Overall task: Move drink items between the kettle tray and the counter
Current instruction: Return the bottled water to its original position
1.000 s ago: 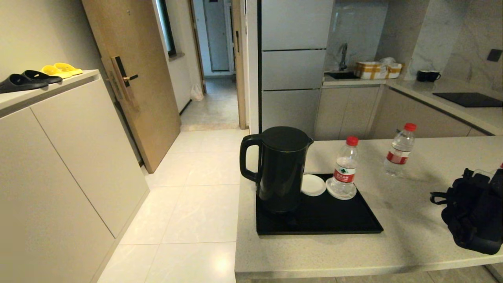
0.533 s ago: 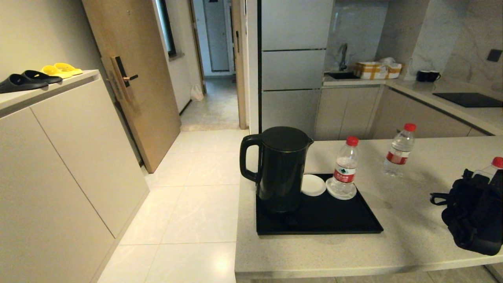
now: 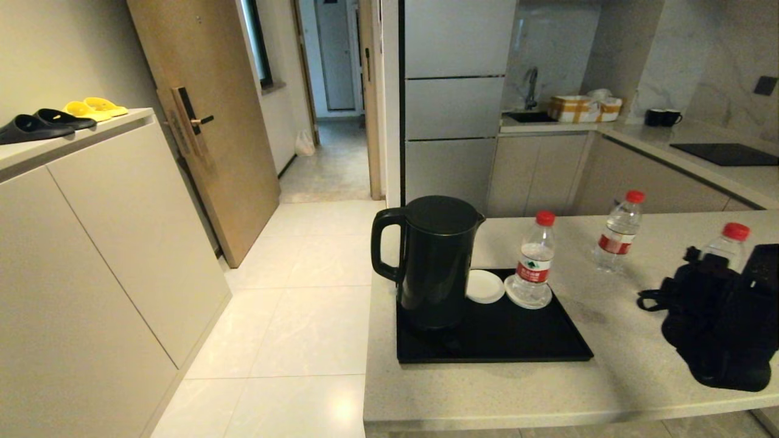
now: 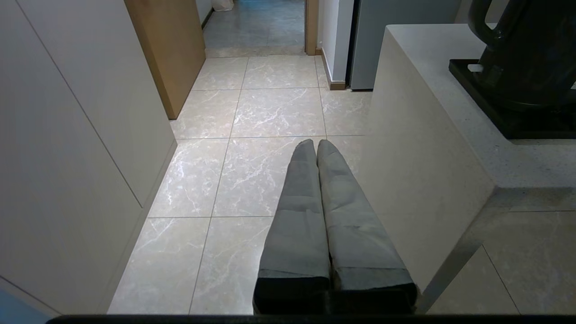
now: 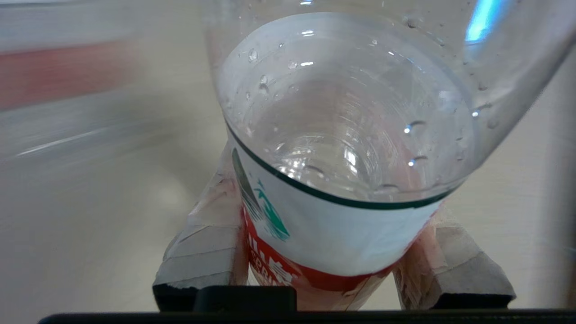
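My right gripper (image 3: 709,277) is shut on a clear water bottle (image 3: 727,244) with a red cap, holding it above the beige counter (image 3: 608,377) at the right; the right wrist view shows the bottle (image 5: 342,180) clamped between both fingers at its red-and-white label. A second bottle (image 3: 534,260) stands on a white coaster at the back of the black kettle tray (image 3: 517,340), beside the black kettle (image 3: 432,261). A third bottle (image 3: 618,232) stands on the counter behind the tray. My left gripper (image 4: 315,145) hangs shut and empty over the floor, left of the counter.
A second white coaster (image 3: 485,286) lies empty on the tray by the kettle. Beige cabinets with slippers (image 3: 61,115) line the left wall. Black mugs (image 3: 663,117) and a black cooktop (image 3: 724,153) sit on the far counter.
My right gripper has risen and shifted left with its bottle, whose red cap now shows fully above the gripper. The other bottles and the left arm have not moved.
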Controlling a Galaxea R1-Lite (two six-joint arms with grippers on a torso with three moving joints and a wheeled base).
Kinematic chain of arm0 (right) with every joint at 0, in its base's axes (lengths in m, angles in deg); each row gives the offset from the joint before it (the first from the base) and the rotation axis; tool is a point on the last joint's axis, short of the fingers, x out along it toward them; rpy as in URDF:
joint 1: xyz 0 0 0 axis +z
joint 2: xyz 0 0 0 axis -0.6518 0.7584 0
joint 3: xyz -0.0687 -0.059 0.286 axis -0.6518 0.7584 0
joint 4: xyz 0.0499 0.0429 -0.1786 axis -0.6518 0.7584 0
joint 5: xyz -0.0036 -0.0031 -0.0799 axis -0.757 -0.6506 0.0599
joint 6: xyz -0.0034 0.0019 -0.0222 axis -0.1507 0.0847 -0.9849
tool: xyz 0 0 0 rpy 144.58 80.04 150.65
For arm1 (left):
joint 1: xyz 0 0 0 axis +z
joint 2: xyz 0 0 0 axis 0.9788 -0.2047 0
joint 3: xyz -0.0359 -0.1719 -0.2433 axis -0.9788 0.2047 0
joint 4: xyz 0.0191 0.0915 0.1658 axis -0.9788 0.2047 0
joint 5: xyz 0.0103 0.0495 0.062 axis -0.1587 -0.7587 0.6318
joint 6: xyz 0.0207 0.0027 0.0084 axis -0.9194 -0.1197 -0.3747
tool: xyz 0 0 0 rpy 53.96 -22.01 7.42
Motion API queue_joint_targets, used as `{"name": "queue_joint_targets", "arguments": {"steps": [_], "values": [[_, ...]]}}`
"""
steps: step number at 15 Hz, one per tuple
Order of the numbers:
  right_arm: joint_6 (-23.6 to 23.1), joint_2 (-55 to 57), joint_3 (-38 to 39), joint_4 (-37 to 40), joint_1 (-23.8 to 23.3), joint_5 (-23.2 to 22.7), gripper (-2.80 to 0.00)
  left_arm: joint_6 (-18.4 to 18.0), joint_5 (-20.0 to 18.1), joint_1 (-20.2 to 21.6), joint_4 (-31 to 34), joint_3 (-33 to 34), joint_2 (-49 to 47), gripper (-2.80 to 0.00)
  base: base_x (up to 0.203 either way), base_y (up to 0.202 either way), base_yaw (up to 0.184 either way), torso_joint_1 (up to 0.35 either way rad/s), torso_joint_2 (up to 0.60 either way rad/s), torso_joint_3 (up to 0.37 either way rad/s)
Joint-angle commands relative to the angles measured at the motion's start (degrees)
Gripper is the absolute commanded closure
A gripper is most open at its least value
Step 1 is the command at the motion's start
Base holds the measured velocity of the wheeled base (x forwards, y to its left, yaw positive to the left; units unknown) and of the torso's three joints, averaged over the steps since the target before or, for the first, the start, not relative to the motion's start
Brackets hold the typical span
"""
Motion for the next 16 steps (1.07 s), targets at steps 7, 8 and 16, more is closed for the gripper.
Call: {"name": "queue_joint_targets", "arguments": {"steps": [7, 8, 16], "values": [[-0.7, -15.09, -8.23, 19.26, 38.14, -1.57, 0.0, -0.01, 0.0, 0.07, 0.03, 0.01, -0.07, 0.0, 0.0, 0.0, 0.0, 0.0, 0.0, 0.0], [-0.67, -14.21, -11.18, 21.49, 38.73, -2.7, 0.0, -0.01, 0.0, 0.07, 0.03, 0.01, -0.02, 0.0, 0.0, 0.0, 0.0, 0.0, 0.0, 0.0], [0.19, 1.23, -30.31, 28.37, 36.52, -4.14, 0.0, -0.01, 0.08, 0.07, 0.03, 0.01, -0.07, 0.0, 0.0, 0.0, 0.0, 0.0, 0.0, 0.0]]}}
